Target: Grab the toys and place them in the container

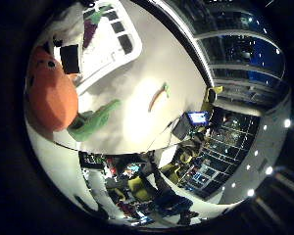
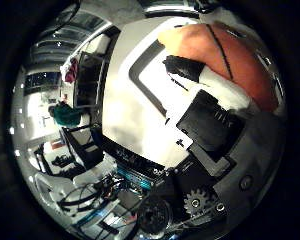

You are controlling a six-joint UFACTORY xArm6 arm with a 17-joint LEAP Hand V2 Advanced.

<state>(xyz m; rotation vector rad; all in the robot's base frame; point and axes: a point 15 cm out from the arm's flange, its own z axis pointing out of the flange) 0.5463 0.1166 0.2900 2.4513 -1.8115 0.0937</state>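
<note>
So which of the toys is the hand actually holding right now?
The orange toy: it fills the view beside the palm with the fingers curled against it. The carrot lies loose on the table.

Carrot toy [image 1: 158, 96] lies on table [image 1: 152, 63], near container [image 1: 118, 46].

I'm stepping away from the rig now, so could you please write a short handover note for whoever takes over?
Right hand: fingers curled round the orange stuffed toy with black markings.
White slotted plastic container: on the white table, with a purple toy inside.
Done: the orange toy is grasped but not yet in the container.
Left on the table: the small orange-and-green carrot-shaped toy.
</note>
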